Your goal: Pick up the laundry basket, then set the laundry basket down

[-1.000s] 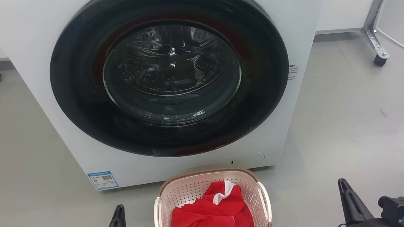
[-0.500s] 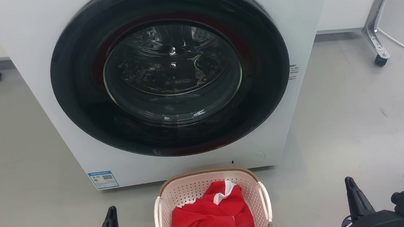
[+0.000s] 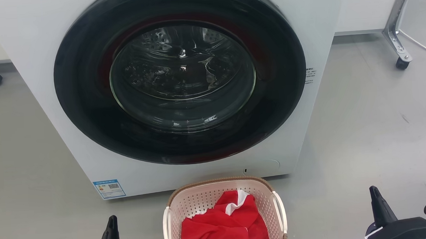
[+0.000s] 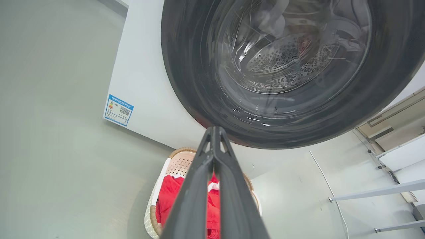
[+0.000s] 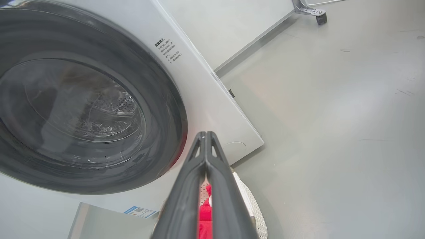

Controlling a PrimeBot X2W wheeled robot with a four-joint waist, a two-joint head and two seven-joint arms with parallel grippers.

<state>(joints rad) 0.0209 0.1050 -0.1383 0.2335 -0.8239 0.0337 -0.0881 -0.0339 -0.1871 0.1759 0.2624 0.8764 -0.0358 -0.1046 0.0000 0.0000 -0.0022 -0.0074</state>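
Floor (image 3: 365,125): pale grey and smooth; I see it all around the machine.
Washing machine (image 3: 30,90): white front-loader, standing right in front of me on the floor.
Door (image 3: 182,77): big round dark ring with a glass porthole, closed; I can make out the steel drum behind it.
Laundry basket (image 3: 216,181): cream, perforated, with a brown woven-look rim and white side handles. It sits on the floor just in front of the machine's lower edge, below the door and between my two arms, touching neither.
Red garment (image 3: 219,230): crumpled inside the basket, with a bit of white showing near its top.
Left gripper (image 3: 112,218): low at the basket's left and well apart from it. My left wrist view (image 4: 214,130) has the jaws pressed together on nothing.
Right gripper (image 3: 373,190): low on the right and farther from the basket. My right wrist view (image 5: 206,134) shows the jaws closed and empty.
Blue sticker (image 3: 109,188): on the machine's lower left front corner.
Caster (image 3: 402,63): black, under a metal leg at the far right.
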